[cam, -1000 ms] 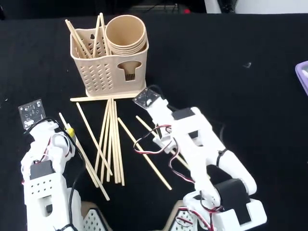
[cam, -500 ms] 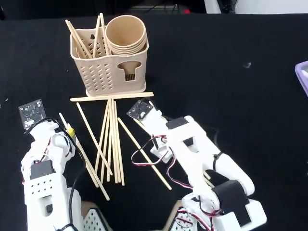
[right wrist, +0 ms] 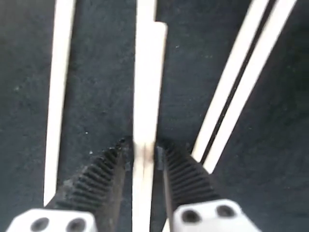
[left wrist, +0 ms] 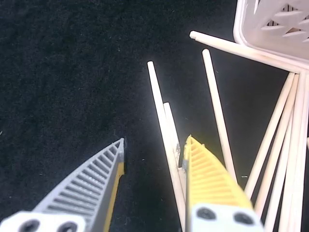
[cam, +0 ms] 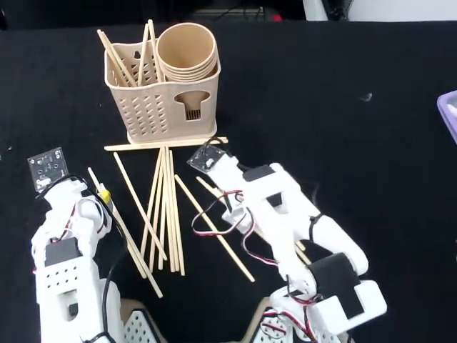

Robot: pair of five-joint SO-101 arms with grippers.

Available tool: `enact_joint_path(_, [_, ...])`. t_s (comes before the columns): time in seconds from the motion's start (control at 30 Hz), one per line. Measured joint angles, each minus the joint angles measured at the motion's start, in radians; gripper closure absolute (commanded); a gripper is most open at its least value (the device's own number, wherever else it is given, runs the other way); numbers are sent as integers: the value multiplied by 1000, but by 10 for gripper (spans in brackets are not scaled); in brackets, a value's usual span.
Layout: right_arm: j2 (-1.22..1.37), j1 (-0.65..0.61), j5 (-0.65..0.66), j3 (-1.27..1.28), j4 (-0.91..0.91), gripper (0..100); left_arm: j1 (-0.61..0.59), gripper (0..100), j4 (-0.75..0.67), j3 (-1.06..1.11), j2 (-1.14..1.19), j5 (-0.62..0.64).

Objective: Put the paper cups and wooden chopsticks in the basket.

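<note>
Many slender wooden chopsticks (cam: pixel 170 207), perforated basket (cam: pixel 161 111)

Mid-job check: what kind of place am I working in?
Probably a lab or hobby bench set up for robot practice: a black-covered table, two small white arms side by side, and loose chopsticks laid before a basket.

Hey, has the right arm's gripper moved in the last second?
Yes. The right gripper, shut on a chopstick, has shifted left and back toward the arms' bases, farther from the basket, which stayed put.
</note>
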Motion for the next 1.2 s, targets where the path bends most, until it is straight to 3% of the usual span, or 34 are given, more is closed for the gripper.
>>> enact_joint_path(0.23, [-115,-14,-37,31,57,988,0,798,0,0,0,0])
enact_joint_path(0.47, [-494,-23,-37,-55,299,988,0,798,0,0,0,0])
enact_joint_path(0.63, [-684,-28,-43,-181,356,988,0,798,0,0,0,0])
enact_joint_path(0.77, [-723,-31,-126,-308,256,988,0,798,0,0,0,0])
enact_joint_path(0.97, [-638,-95,-307,-500,-40,988,0,798,0,0,0,0])
enact_joint_path(1.2, [-327,-253,-328,-783,-310,988,0,798,0,0,0,0])
